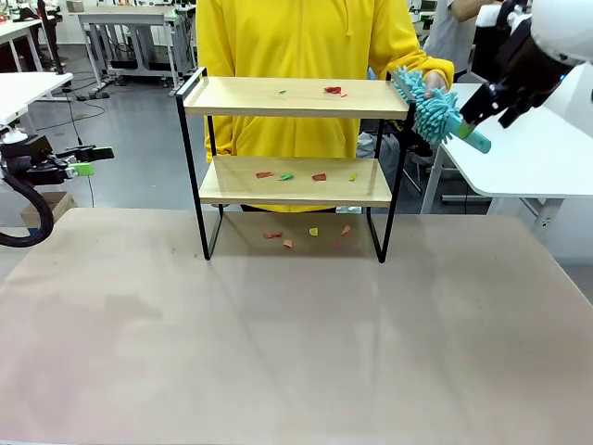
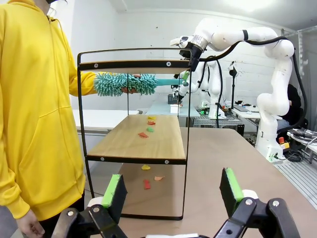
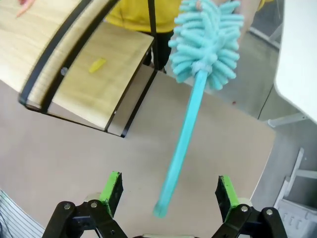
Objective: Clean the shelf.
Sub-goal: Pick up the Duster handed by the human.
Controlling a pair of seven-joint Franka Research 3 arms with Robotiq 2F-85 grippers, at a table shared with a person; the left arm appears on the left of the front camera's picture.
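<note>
The shelf [image 1: 295, 139] stands at the table's far side, in front of a person in yellow. Red and green paper scraps [image 1: 332, 90] lie on its top board, more scraps on the lower board [image 1: 296, 182] and on the table beneath it. A teal fluffy duster [image 1: 434, 107] hangs beside the shelf's right end, its head held by the person's hand [image 1: 433, 82]. My right gripper [image 1: 482, 109] is open at the handle; the duster's handle [image 3: 181, 144] is still ahead of its spread fingers, untouched. My left gripper [image 2: 173, 186] is open and empty, facing the shelf [image 2: 133, 144] end-on.
The tan table [image 1: 296, 352] spreads wide in front of the shelf. A white table [image 1: 537, 158] stands at the right behind my right arm, another at far left. My left gripper [image 1: 83, 167] hovers off the table's left edge.
</note>
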